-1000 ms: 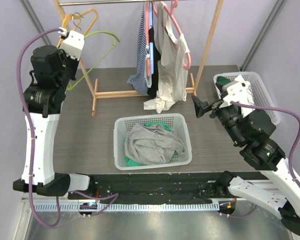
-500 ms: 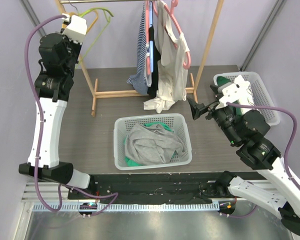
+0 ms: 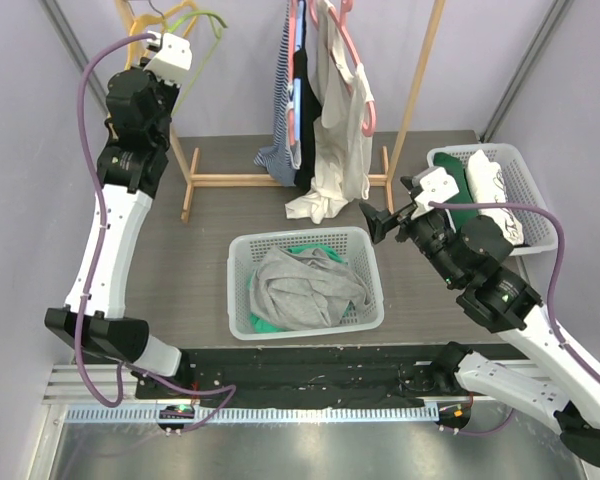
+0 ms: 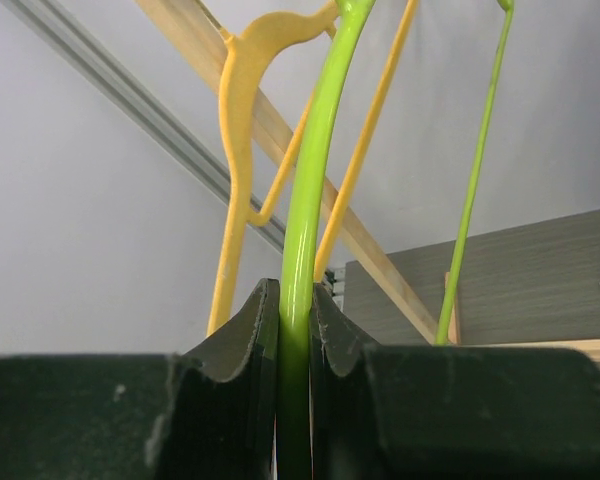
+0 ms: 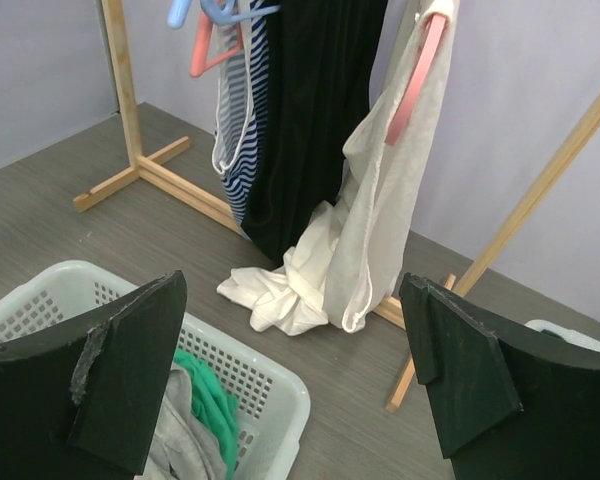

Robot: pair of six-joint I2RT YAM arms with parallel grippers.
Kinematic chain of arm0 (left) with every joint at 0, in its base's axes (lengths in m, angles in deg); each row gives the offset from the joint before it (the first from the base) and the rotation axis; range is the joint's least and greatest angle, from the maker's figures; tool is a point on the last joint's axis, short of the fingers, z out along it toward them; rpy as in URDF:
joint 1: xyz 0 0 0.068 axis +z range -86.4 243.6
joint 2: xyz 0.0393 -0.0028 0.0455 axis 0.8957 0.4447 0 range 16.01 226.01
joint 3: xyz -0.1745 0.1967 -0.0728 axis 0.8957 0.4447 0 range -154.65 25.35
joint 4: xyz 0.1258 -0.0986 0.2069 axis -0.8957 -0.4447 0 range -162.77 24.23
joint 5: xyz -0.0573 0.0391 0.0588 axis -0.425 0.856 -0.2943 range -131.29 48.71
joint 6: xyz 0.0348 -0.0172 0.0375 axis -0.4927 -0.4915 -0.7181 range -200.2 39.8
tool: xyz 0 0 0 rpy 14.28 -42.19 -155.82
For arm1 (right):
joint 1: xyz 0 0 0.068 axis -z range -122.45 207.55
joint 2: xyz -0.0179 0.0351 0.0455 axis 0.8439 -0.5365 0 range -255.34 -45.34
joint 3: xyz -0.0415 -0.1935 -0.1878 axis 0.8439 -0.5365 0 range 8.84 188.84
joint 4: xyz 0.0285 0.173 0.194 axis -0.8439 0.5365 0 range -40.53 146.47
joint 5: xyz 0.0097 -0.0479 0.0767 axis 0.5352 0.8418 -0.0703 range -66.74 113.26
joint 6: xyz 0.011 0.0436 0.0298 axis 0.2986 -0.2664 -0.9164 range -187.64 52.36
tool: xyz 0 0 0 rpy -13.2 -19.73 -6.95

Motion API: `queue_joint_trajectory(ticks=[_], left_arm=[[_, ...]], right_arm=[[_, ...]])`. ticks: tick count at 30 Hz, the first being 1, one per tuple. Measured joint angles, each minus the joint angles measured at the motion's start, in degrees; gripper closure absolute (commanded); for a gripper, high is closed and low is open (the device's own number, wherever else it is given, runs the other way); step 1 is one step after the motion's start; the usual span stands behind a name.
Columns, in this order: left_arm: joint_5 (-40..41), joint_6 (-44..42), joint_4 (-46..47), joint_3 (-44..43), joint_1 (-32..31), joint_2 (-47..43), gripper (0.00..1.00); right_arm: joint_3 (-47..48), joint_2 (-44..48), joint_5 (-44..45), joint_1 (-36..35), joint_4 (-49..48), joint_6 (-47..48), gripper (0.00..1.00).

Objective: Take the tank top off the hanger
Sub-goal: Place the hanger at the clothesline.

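Observation:
A white tank top [image 3: 342, 130] hangs askew from a pink hanger [image 3: 363, 95] on the wooden rack, its lower end bunched on the table; it also shows in the right wrist view [image 5: 380, 210], with the pink hanger [image 5: 416, 82] poking out. My left gripper [image 3: 176, 52] is raised at the rack's left end, shut on a bare green hanger [image 4: 310, 200] next to a yellow hanger [image 4: 235, 150]. My right gripper [image 3: 380, 222] is open and empty, high over the table, right of the tank top's lower end.
A striped top [image 3: 280, 110] and a black garment [image 3: 307, 110] hang left of the tank top. A white basket [image 3: 360, 240] with grey and green clothes stands in front. A second basket [image 3: 525, 170] with clothes stands at the right. The rack's right post [image 3: 412, 100] is near the tank top.
My left arm has moved toward the rack, carrying the green hanger toward the rail beside the yellow one. My right gripper has moved left toward the tank top.

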Motion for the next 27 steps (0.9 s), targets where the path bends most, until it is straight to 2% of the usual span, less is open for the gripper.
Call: queue_joint_trajectory(ticks=[7,12,17,23,27], left_arm=[[-1.0,3.7,-1.6,7.9,-0.4,-6.8,1.0],[-1.6,4.6,-3.2,8.3,-0.4,-10.0,1.0],[-1.4,4.7,-2.9,3.7,-0.4,-9.7,1.0],[-0.9,3.5,-5.6,-5.7,-0.5,-3.2,1.0],[-1.5,3.6,-3.4,-7.1,-0.4,0.8,1.0]], right_arm=[[-2.4,-0.6,-0.8,0.0,-0.4,-0.9,0.05],[-5.0,0.3,-1.1,0.0,-1.9,-1.8,0.06],[-8.7,2.5,-1.6,0.0,-2.6,-2.7,0.07],[-9.8,4.9,-2.6,0.0,-3.3,-4.4,0.11],[-9.8,5.5,-3.2,0.0,-3.7,-5.9,0.14]])
